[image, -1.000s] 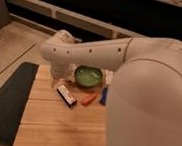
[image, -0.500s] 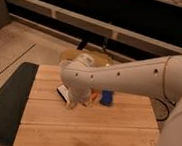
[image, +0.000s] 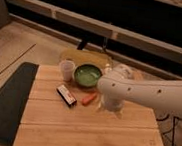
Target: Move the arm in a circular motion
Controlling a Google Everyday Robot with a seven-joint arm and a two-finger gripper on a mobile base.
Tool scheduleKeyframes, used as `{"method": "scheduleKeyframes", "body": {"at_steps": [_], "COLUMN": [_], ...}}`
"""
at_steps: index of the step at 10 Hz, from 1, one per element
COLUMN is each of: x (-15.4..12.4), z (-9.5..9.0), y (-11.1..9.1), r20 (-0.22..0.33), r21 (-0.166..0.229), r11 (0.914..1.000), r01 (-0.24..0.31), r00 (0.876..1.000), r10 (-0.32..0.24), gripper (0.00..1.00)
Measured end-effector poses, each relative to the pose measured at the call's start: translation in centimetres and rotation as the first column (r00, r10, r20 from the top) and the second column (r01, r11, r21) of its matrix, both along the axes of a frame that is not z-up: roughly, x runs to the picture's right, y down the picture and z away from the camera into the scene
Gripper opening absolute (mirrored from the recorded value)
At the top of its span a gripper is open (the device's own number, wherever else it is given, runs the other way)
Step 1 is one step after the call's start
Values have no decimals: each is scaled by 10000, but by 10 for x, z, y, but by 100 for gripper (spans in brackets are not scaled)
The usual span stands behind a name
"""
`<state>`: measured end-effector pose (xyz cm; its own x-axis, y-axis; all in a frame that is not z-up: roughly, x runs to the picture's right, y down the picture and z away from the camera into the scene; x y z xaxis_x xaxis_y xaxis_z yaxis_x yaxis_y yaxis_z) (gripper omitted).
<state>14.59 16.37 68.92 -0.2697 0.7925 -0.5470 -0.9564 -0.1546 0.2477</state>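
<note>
Cream-white arm (image: 152, 93) reached in from the right edge, its thick tubular segment running leftward to a bulbous joint above the right-centre of the wooden worktop (image: 87, 130). Under that joint the gripper (image: 111, 104) hung close over the slats; the jaws were partly open; whether they held anything, I cannot tell. Just left of the joint sat a green bowl (image: 86, 74), with a pale cup (image: 66, 69) beside it farther left. Near the bowl lay an orange object (image: 88, 98) and a small dark packet (image: 66, 94). A dark mat (image: 5, 101) lay beside the worktop's left end.
</note>
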Motion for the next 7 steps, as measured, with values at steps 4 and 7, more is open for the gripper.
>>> {"method": "scheduleKeyframes", "body": {"at_steps": [4,7], "x": [109,161], "z": [16,36], "y": [-3,-55], "r20": [-1897,-2391], "r21": [320,1098], "r11": [9862,9758], "r01": [-1624,-1890], "r00": [9678,9479], "r10": [1655,2105], "gripper": [65,65]}}
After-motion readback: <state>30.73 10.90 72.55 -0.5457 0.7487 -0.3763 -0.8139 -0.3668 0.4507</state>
